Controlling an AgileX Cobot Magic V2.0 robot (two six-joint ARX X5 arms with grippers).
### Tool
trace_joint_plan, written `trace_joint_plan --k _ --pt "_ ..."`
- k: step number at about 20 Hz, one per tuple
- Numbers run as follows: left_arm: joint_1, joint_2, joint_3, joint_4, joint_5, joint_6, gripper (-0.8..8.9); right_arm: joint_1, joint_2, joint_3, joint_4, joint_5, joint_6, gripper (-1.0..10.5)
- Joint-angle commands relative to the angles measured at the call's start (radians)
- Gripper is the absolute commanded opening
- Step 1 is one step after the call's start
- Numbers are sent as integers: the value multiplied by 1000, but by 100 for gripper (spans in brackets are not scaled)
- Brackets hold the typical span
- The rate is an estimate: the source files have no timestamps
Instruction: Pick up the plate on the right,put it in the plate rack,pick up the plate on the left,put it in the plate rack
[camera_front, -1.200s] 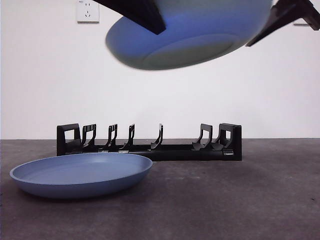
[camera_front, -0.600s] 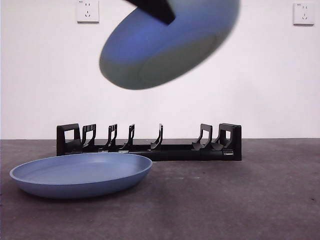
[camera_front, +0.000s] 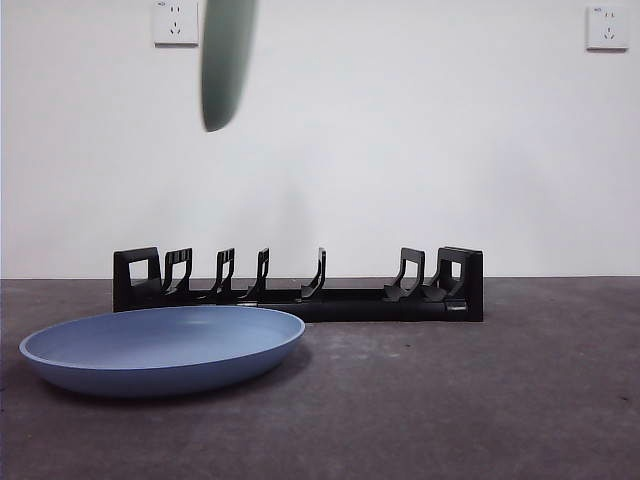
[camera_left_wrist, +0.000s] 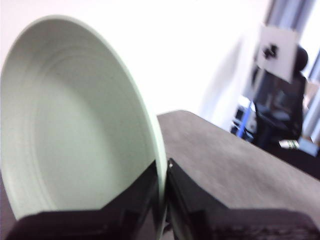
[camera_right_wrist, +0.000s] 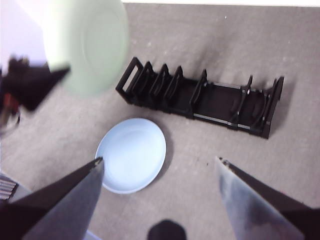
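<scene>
Neither plate is racked: the plate rack (camera_front: 298, 285) stands empty. Left gripper (camera_left_wrist: 162, 172) clamps the green plate (camera_left_wrist: 75, 120) upright overhead; right gripper (camera_right_wrist: 159, 162) spread wide, holding nothing; blue plate (camera_front: 165, 348) untouched.

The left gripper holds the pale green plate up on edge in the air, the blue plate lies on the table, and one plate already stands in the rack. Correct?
Not quite: the plate rack holds no plate, as the front view shows. The left gripper does clamp the pale green plate on edge, and the blue plate lies on the table.
</scene>
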Motion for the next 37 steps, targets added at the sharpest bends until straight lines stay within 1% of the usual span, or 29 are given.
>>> trace_joint_plan --k 1,3,7,10,13,18,19,20,22,25,28,33,37 --pt "74 51 1 10 83 -40 -8 1 1 -4 1 0 -10 379" --pt "110 105 1 20 129 -38 -7 1 2 -4 2 0 -10 379" --pt "130 188 1 58 128 14 -7 1 3 -5 -14 0 -10 378" --pt "136 249 1 89 129 27 -7 1 3 -5 -30 0 -10 378" --pt "140 304 2 119 129 58 -7 2 2 -5 -33 0 -8 378" --pt "152 373 2 129 121 119 -7 2 2 -5 -34 0 -6 378" --pt "153 384 2 127 121 133 -7 2 2 -5 -34 0 -6 378" --pt "153 396 2 121 121 167 -7 2 2 -5 -34 0 -6 379" --pt "153 416 2 114 121 196 -7 2 3 -5 -34 0 -6 379" --pt "153 444 2 119 120 213 -7 2 7 -5 -34 0 -8 378" --pt "153 459 2 109 93 225 -7 2 12 -6 -34 0 -10 379" --pt "153 476 2 91 94 279 -7 2 20 -6 -34 0 -14 379" --pt "153 478 2 75 93 294 2 2 26 -6 -34 0 -14 379"
